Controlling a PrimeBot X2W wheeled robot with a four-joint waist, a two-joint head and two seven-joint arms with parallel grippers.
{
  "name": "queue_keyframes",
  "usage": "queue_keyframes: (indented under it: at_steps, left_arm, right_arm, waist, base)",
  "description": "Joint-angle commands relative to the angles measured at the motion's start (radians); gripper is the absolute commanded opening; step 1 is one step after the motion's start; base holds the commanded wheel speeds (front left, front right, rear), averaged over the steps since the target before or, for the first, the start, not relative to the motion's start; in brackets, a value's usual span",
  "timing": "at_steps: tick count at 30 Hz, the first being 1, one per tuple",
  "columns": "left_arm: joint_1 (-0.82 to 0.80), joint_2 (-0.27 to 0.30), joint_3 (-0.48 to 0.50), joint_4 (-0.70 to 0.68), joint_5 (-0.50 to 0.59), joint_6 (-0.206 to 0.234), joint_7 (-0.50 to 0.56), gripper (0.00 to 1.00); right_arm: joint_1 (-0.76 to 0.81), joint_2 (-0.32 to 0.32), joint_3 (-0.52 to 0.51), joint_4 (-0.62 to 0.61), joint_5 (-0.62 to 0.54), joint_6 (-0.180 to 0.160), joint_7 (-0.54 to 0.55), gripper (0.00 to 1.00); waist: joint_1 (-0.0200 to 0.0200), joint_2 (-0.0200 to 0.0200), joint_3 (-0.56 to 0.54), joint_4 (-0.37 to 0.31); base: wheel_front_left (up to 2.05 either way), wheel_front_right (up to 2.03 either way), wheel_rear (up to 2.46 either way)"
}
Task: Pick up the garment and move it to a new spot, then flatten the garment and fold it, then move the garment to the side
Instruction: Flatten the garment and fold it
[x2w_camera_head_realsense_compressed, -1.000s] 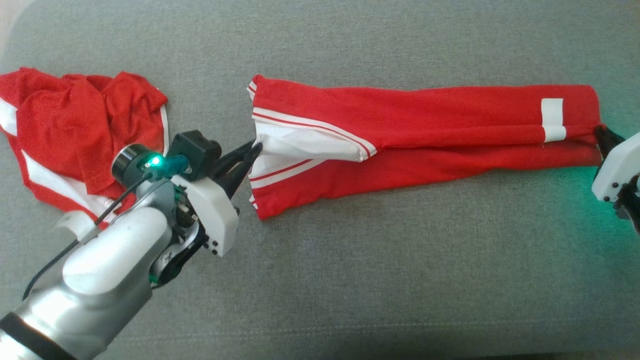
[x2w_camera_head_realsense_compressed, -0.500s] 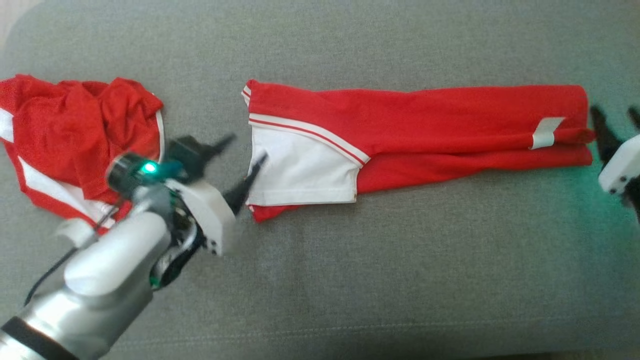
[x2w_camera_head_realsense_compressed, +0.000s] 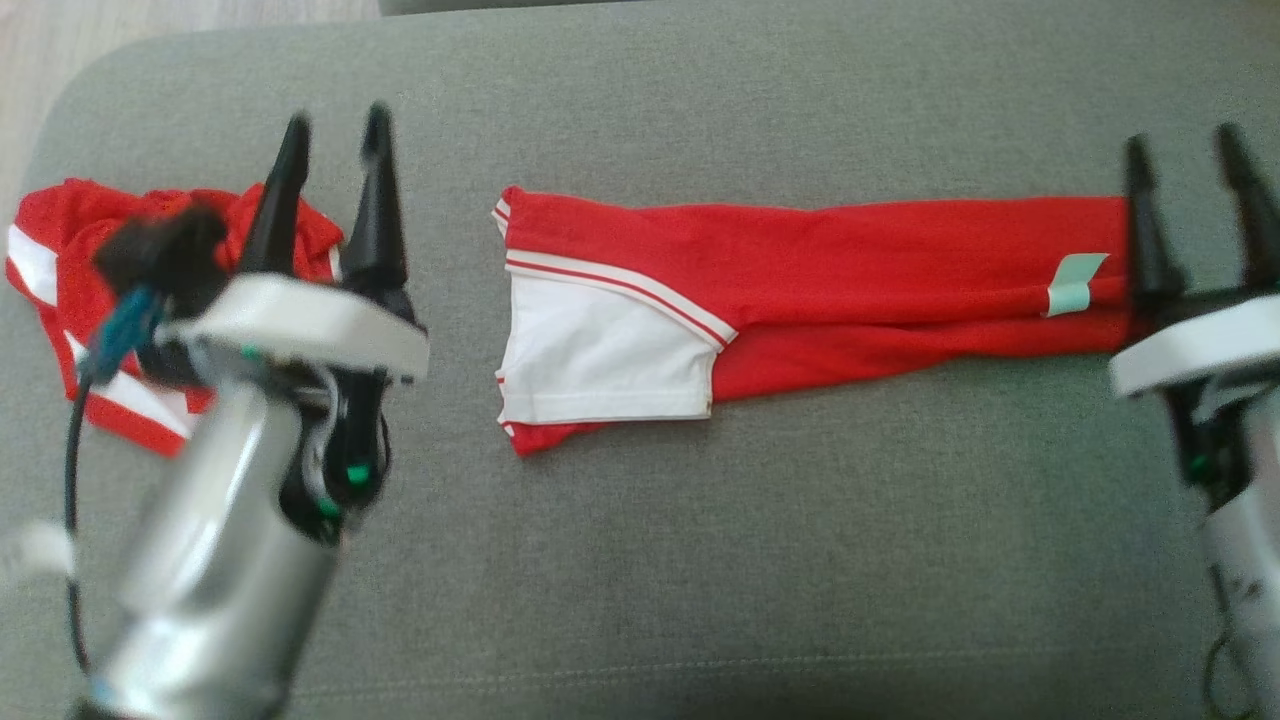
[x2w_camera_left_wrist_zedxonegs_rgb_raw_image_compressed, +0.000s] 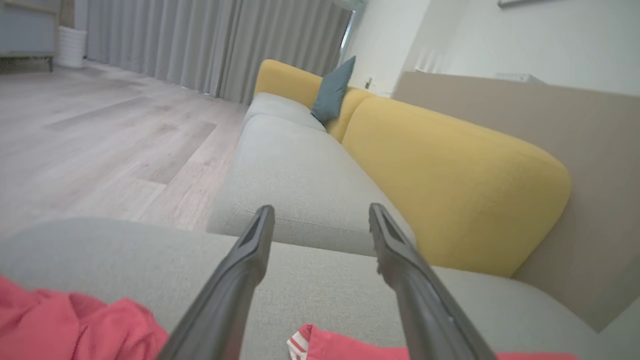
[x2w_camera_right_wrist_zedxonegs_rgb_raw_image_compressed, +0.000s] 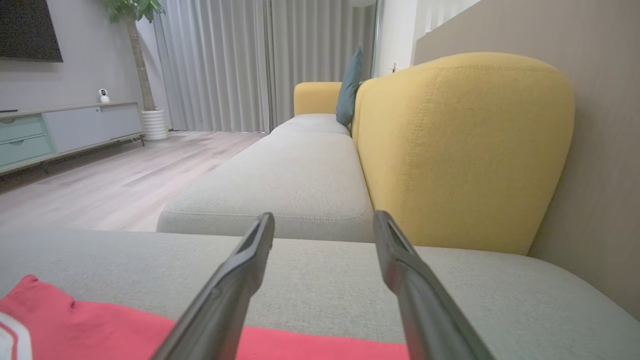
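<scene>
- Red garment (x2w_camera_head_realsense_compressed: 880, 270), a long flat folded strip with a white panel, lies on the coarse grey cushion (x2w_camera_head_realsense_compressed: 700, 560).
- Left end effector (x2w_camera_head_realsense_compressed: 337, 115) and right end effector (x2w_camera_head_realsense_compressed: 1182, 138) flank the garment, tapered jaws spread, empty.

Light was soft, even and bright, with faint shadows on the sofa (x2w_camera_head_realsense_compressed: 700, 560). In the head view the left hand (x2w_camera_head_realsense_compressed: 337, 118) and its arm were smeared with blur; the garment (x2w_camera_head_realsense_compressed: 850, 270) looked fairly sharp. Wrist views bowed at their edges.
</scene>
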Motion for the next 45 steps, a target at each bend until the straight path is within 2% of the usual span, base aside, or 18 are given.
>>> queue_keyframes:
  at_steps: [1,5,9,13,16,17,22,26,33,43,44,45]
  left_arm:
    - [0.023,-0.001,0.076,-0.036,0.015,-0.002,-0.005,1.00]
    - [0.141,-0.098,0.209,-0.090,0.127,-0.050,-0.005,1.00]
    - [0.214,-0.168,0.277,-0.112,0.235,-0.118,-0.005,1.00]
    - [0.242,-0.201,0.314,-0.096,0.280,-0.174,-0.005,1.00]
    - [0.241,-0.213,0.327,-0.082,0.299,-0.202,-0.005,1.00]
    - [0.241,-0.213,0.327,-0.082,0.299,-0.202,-0.005,1.00]
    - [0.224,-0.221,0.328,-0.064,0.307,-0.230,-0.005,1.00]
    - [0.209,-0.222,0.313,-0.061,0.300,-0.232,-0.005,1.00]
    - [0.183,-0.223,0.297,-0.064,0.287,-0.220,-0.005,1.00]
    - [0.174,-0.223,0.314,-0.054,0.285,-0.213,-0.005,1.00]
    - [0.172,-0.223,0.317,-0.055,0.286,-0.213,-0.005,1.00]
    - [0.171,-0.223,0.319,-0.055,0.287,-0.213,-0.005,1.00]
  right_arm:
    - [0.010,0.004,0.005,-0.048,-0.019,0.007,-0.013,1.00]
    - [0.083,0.059,-0.011,-0.096,-0.074,0.007,-0.024,1.00]
    - [0.123,0.094,-0.042,-0.109,-0.096,0.007,-0.024,1.00]
    - [0.122,0.118,-0.117,-0.087,-0.096,0.007,0.013,1.00]
    - [0.103,0.142,-0.214,-0.053,-0.089,0.007,0.058,1.00]
    - [0.103,0.142,-0.214,-0.053,-0.089,0.007,0.058,1.00]
    - [0.046,0.187,-0.380,0.023,-0.103,0.007,0.139,1.00]
    - [-0.017,0.220,-0.502,0.087,-0.120,0.007,0.217,1.00]
    - [-0.078,0.249,-0.641,0.153,-0.257,0.007,0.323,1.00]
    - [-0.076,0.292,-0.649,0.153,-0.274,0.007,0.369,1.00]
    - [-0.076,0.294,-0.645,0.152,-0.271,0.007,0.372,0.99]
    - [-0.076,0.295,-0.642,0.149,-0.267,0.007,0.376,0.67]
  waist:
    - [0.0000,0.0000,-0.003,0.002]
    - [0.0000,0.0000,-0.006,0.013]
    - [0.0000,0.0000,-0.001,0.028]
    - [0.0000,0.0000,0.014,0.045]
    - [0.0000,0.0000,0.039,0.059]
    - [0.0000,0.0000,0.039,0.059]
    - [0.0000,0.0000,0.090,0.078]
    - [0.0000,0.0000,0.129,0.086]
    - [0.0000,0.0000,0.170,0.093]
    - [0.0000,0.0000,0.167,0.069]
    - [0.0000,0.0000,0.168,0.066]
    - [0.0000,0.0000,0.169,0.064]
  base:
    - [0.00,0.00,0.00]
    - [0.00,0.00,0.00]
    - [0.00,0.00,0.00]
    - [0.00,0.00,0.00]
    - [0.00,0.00,0.00]
    - [0.00,0.00,0.00]
    - [0.00,0.00,0.00]
    - [0.00,0.00,0.00]
    - [0.00,0.00,0.00]
    - [0.00,0.00,0.00]
    - [0.00,0.00,0.00]
    - [0.00,0.00,0.00]
